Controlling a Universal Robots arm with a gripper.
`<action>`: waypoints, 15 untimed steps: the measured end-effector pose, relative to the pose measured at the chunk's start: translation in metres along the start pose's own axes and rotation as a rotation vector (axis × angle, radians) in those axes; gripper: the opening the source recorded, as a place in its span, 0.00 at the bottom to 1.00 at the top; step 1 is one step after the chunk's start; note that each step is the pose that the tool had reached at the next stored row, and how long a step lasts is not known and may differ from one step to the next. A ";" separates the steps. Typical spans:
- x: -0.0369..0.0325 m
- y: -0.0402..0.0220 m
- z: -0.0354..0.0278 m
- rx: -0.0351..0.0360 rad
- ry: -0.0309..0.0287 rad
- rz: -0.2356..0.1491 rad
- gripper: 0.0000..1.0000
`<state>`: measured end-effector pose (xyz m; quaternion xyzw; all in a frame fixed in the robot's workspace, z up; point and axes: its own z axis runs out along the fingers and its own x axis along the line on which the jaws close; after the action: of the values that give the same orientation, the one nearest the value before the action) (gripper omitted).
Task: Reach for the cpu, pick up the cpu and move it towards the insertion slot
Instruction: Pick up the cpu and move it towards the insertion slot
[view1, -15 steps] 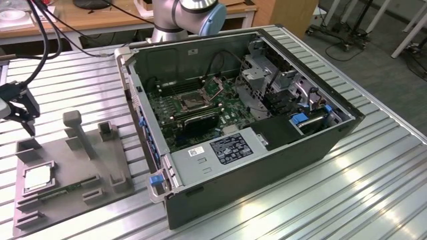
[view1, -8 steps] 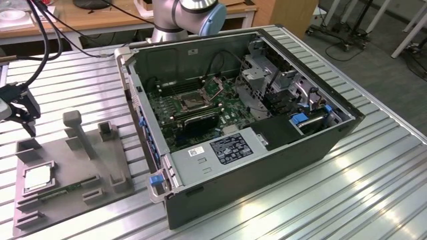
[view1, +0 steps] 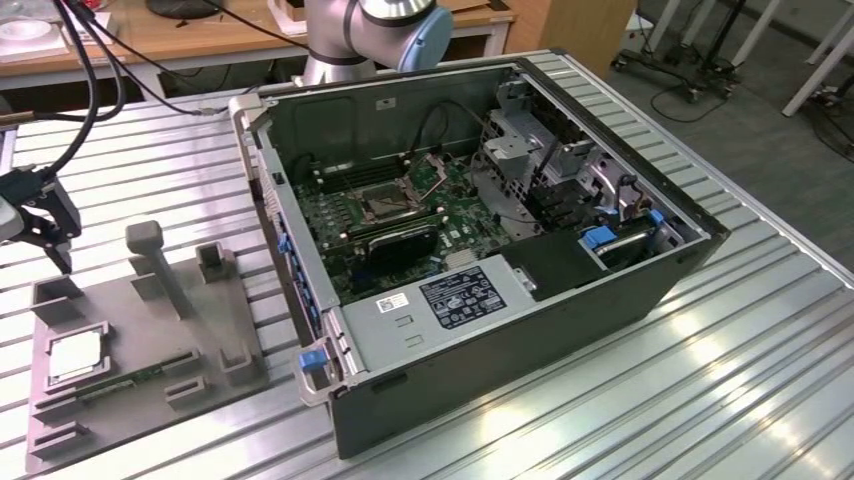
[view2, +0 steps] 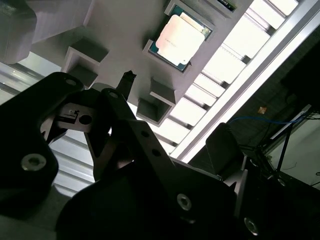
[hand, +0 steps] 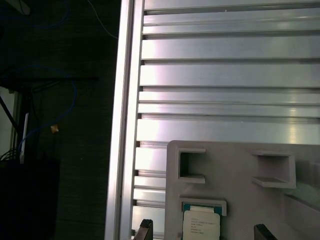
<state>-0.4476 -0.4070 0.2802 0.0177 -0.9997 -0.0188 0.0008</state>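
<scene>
The hand (view1: 44, 238) hangs in the air over one edge of the grey tray (view1: 123, 332), touching nothing. It is released and carries nothing: in the first wrist view its two dark fingertips (hand: 145, 229) stand well apart. The cpu (hand: 201, 226) shows between them, lower down on the tray. The cpu lies flat in a square recess of the tray, silvery top up, and it appears in both wrist views. In the exterior view it sits near the tray's edge on the exterior view's left, below the hand. Small open-sided pockets (view2: 156, 106) stand just beside the cpu's recess, and a tall upright post (view1: 150, 262) rises from the tray's far part. The tray rests on the ribbed metal table (view1: 747, 380). Beside the tray, on the exterior view's right, lies an opened computer case (view1: 534, 330). The insertion slot (view1: 387, 203) sits on the board inside that case, well apart from the tray and the cpu.
</scene>
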 end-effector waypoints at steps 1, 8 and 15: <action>0.0000 0.0000 0.0000 0.0000 0.0000 0.000 0.84; 0.0000 -0.0004 0.0033 0.0000 -0.0001 0.000 0.84; 0.0000 -0.0011 0.0086 0.0000 -0.0005 0.000 0.84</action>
<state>-0.4476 -0.4077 0.2715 0.0177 -0.9997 -0.0188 0.0006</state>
